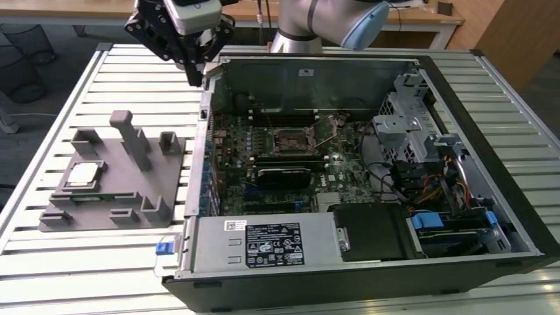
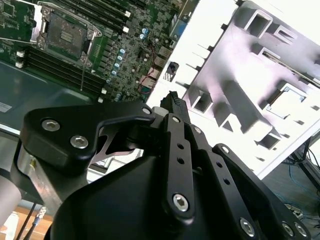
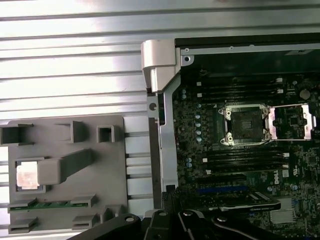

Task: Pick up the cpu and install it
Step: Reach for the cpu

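Note:
The cpu (image 1: 83,174) is a small pale square chip lying in a recess of the grey fixture (image 1: 122,197), at the exterior view's left; the first wrist view shows the cpu (image 3: 27,175) in the same pocket. My gripper (image 1: 194,76) hangs shut and empty high above the table, over the far left corner of the open computer case (image 1: 490,197), well away from the cpu. Its black fingers (image 2: 173,100) meet in a point. The motherboard's socket (image 1: 292,139) lies open and bare, and in the first wrist view the socket (image 3: 246,125) has its metal cover folded back.
The fixture carries several upright posts (image 1: 131,134). The case's left wall (image 1: 203,151) stands between the fixture and the motherboard. A silver labelled box (image 1: 262,243), a black module (image 1: 282,176), a drive cage (image 1: 407,128) and cables (image 1: 437,190) crowd the case. The table (image 1: 105,275) is slatted metal.

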